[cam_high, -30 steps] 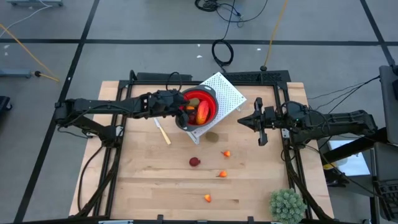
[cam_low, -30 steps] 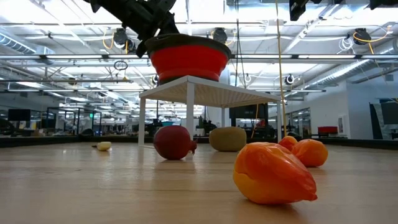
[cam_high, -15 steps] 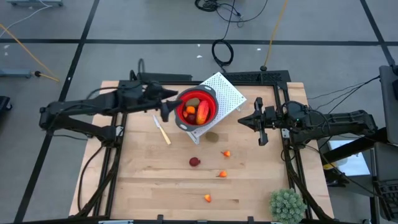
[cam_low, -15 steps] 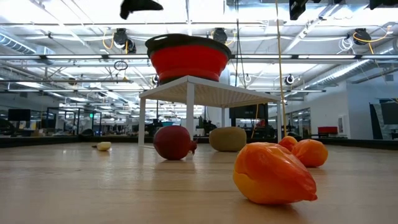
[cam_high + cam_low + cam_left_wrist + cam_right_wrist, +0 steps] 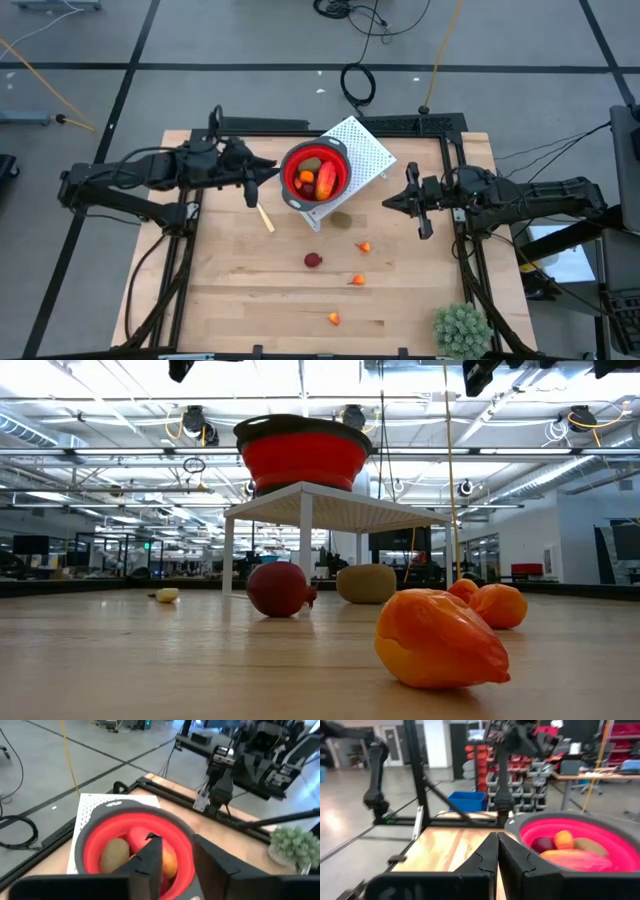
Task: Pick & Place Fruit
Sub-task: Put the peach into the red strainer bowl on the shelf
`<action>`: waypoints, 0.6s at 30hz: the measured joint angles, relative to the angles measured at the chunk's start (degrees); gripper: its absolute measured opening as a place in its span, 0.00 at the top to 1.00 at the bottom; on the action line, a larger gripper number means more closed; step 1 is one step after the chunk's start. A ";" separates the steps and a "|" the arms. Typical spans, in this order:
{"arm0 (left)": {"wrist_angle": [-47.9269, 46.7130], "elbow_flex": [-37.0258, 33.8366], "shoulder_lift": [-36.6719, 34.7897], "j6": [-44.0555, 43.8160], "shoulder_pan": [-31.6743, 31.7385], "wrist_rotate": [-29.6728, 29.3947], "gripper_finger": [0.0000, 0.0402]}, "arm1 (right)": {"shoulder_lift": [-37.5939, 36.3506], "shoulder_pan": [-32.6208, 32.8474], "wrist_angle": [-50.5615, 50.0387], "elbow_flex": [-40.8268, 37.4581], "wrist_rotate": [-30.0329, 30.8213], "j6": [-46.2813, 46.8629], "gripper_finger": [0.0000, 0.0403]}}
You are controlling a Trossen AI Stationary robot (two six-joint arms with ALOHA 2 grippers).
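Observation:
The red bowl (image 5: 316, 175) stands on a white perforated stand (image 5: 365, 148) at the table's far middle. It holds fruit: an olive-brown oval (image 5: 114, 855), an orange piece and a red-orange piece (image 5: 326, 180). More fruit lies on the table: a dark red ball (image 5: 313, 260), an olive oval (image 5: 342, 220) by the stand and three orange bits (image 5: 358, 280). My left gripper (image 5: 262, 180) hovers left of the bowl, its fingers (image 5: 150, 857) slightly apart with nothing between them. My right gripper (image 5: 388, 201) waits shut, right of the bowl.
A cream-handled knife (image 5: 262, 215) lies on the table left of the stand, below my left gripper. A spiky green plant ball (image 5: 462, 330) sits at the near right corner. Bare wood stretches across the near left of the table.
My left gripper has drawn back from above the bowl's left rim toward the table's left edge and has risen. The bowl and the fruit on the table have stayed where they were.

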 joint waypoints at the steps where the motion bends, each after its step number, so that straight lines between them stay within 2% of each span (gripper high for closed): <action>1: -0.53 0.00 0.00 0.24 -0.38 -0.27 0.78 | -0.02 0.01 -0.60 0.00 -0.97 -0.04 0.99; 8: -2.14 -0.08 -0.82 0.24 -1.99 -0.39 0.98 | -0.02 0.05 -1.55 0.00 -1.71 -0.64 0.99; 14: -2.49 -0.09 -1.87 1.86 -3.11 -0.37 0.96 | 0.07 0.05 -1.60 0.00 -1.74 -1.46 0.99; 18: -3.05 -0.09 -2.59 3.62 -3.67 -0.36 0.99 | 0.07 0.05 -1.77 0.00 -2.87 -1.47 0.99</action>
